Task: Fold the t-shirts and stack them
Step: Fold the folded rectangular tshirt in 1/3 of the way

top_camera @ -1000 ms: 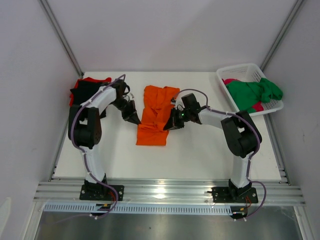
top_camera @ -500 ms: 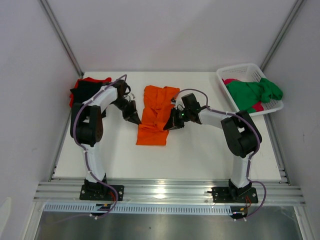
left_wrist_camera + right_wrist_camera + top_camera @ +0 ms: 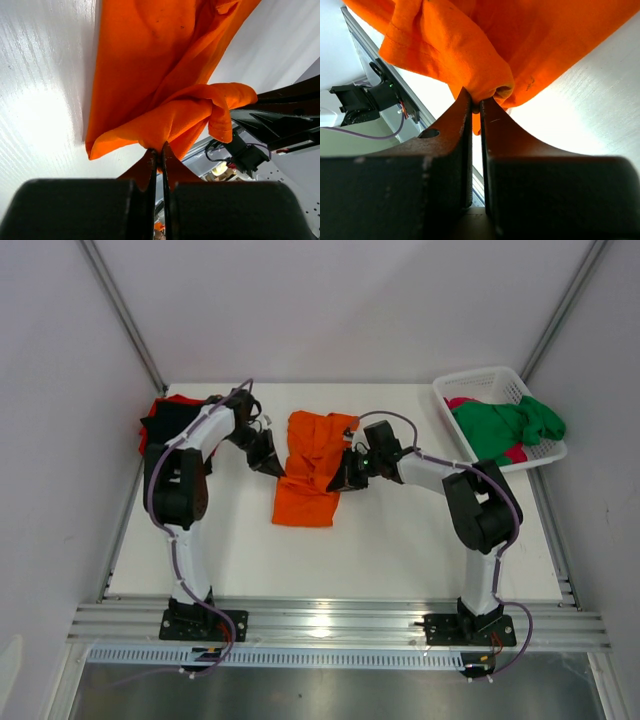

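Shirt in play: the bright orange soft cloth t-shirt (image 3: 305,475) sits mid-way across the white desk (image 3: 400,540), narrowed to a strip, with its near end flat on the surface and its middle bunched and lifted
Long axis: runs near-to-far across the desk, and the far end leans a touch to the right
Left gripper (image 3: 272,465): jaws clamped tight on the shirt's left edge, about halfway along; the wrist view shows a peak of orange cloth nipped right at the tips
Right gripper (image 3: 338,478): also pinched closed, on the right edge straight across from its partner, with a rolled fold of cloth caught between the jaws
The key relation: the shirt lies between the two grips, to the right of the left gripper and to the left of the right one, and the line joining them crosses the long axis roughly square
Nearer arm: no contest, both are on the cloth
What the next move hangs on: as I read it, the fold goes along that long axis, so both grips must travel together and level or the strip skews; I cannot tell which end they head for
Waiting shirts: the red and black t-shirts (image 3: 165,415) are heaped at the far-left corner, and the green t-shirt (image 3: 505,425) lies over a magenta-pink t-shirt (image 3: 460,402) in the white plastic lattice basket (image 3: 480,380) far right, all well apart from the action
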Tool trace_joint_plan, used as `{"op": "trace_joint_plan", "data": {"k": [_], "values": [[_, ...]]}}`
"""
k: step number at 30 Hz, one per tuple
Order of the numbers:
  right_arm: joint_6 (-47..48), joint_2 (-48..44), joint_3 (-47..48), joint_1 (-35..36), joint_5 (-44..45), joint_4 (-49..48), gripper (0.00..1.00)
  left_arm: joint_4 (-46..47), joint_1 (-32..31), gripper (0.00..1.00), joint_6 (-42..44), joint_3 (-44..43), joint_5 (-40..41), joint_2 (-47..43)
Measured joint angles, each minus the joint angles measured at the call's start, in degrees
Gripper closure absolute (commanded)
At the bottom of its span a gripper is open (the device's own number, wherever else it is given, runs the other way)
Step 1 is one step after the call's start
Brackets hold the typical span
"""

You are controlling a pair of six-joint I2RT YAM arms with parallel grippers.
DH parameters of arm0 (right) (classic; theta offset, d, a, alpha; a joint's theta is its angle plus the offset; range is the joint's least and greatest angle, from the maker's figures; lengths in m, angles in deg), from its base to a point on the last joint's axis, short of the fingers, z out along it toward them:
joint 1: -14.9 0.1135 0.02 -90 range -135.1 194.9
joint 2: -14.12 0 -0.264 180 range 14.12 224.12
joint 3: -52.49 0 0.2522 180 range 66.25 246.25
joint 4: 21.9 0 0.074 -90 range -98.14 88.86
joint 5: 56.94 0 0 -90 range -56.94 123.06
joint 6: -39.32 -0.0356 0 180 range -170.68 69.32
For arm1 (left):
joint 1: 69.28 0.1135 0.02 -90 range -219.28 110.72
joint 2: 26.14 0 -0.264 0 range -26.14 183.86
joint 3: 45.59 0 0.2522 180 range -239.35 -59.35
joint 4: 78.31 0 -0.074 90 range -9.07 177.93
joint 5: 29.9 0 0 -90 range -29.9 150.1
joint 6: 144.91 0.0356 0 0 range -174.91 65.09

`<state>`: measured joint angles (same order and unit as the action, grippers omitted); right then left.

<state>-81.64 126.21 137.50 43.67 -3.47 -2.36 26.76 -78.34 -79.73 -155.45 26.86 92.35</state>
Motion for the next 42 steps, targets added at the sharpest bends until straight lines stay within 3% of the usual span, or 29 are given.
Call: {"op": "trace_joint_plan", "data": {"k": [4,6,7,8,9,11,33,42], "values": [[0.0,0.15,0.35,-0.13,0.07,0.11,1.0,-0.02,0.04,0.93,0.26,-0.04,-0.02,0.81],[0.0,0.22,0.35,-0.15,0.09,0.17,0.98,0.04,0.04,0.59,1.01,-0.02,-0.02,1.42],[0.0,0.31,0.35,-0.15,0.13,0.24,0.84,0.15,0.07,0.47,1.44,0.02,-0.11,1.7],[0.07,0.37,0.35,-0.15,0.22,0.35,0.79,0.35,0.09,0.34,1.49,0.17,-0.22,1.92],[-0.04,0.44,0.35,-0.15,0.35,0.44,0.76,0.57,0.11,0.31,1.79,0.5,-0.33,2.05],[-0.11,0.61,0.35,-0.17,1.07,0.59,0.69,0.79,0.2,0.16,1.95,1.33,-0.61,2.16],[0.15,0.61,0.37,-0.52,4.55,0.68,0.67,4.48,0.24,0.15,1.97,8.55,-3.23,2.03],[-0.33,0.61,4.26,-1.33,4.17,-0.98,0.66,9.94,0.26,0.14,0.98,8.46,-9.22,0.52]]}}
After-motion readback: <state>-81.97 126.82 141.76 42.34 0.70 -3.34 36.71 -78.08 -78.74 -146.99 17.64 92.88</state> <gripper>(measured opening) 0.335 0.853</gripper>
